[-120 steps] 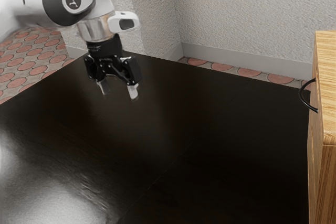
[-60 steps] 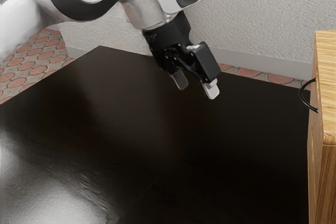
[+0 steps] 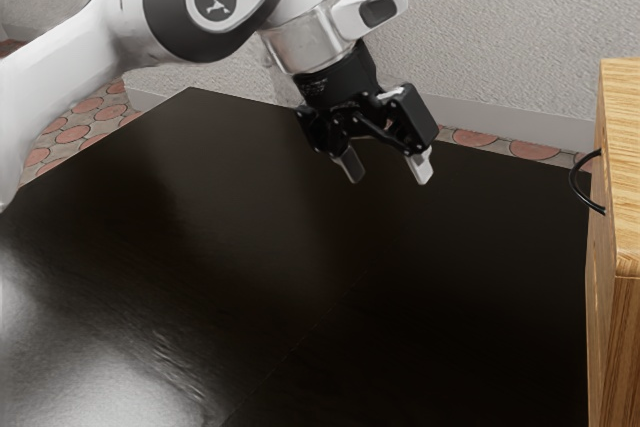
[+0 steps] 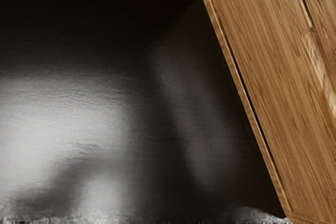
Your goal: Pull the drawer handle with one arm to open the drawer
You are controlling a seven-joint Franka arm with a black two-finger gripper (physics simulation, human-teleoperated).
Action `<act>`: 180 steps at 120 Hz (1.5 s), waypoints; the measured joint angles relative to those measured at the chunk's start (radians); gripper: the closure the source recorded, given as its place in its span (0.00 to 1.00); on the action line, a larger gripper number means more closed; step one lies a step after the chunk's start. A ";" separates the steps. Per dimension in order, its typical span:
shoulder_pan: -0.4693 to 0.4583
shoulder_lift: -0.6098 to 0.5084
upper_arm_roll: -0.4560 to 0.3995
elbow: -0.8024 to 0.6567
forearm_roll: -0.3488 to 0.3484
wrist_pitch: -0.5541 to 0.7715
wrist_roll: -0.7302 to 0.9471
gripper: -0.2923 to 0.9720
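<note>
currently gripper (image 3: 387, 170) hangs over the dark table (image 3: 200, 247), fingers spread wide, nothing held. drawer handle (image 3: 585, 187), a thin black bow on the wooden drawer front (image 3: 612, 237), lies well apart toward the exterior view's right, slightly lower than the fingertips. judgement: reach across, then straddle the bow across its long axis.

- Exterior view: raised at the arm's side, looking down across the dark table (image 3: 200, 267) toward the wall (image 3: 480, 17), with the wooden cabinet (image 3: 618, 127) at the exterior view's right edge.
- Wrist view: on the hand, looking down from closer, sharing that table and cabinet.
</note>
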 joint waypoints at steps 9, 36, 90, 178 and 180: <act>-0.005 0.008 -0.001 -0.001 -0.024 -0.002 -0.044 0.23; -0.038 0.039 -0.011 -0.009 -0.057 0.038 -0.149 0.23; -0.053 0.053 -0.018 0.000 -0.044 0.073 -0.290 0.23; -0.054 0.109 -0.103 0.061 -0.051 0.199 -0.389 0.23; -0.054 0.110 -0.103 0.062 -0.052 0.201 -0.391 0.23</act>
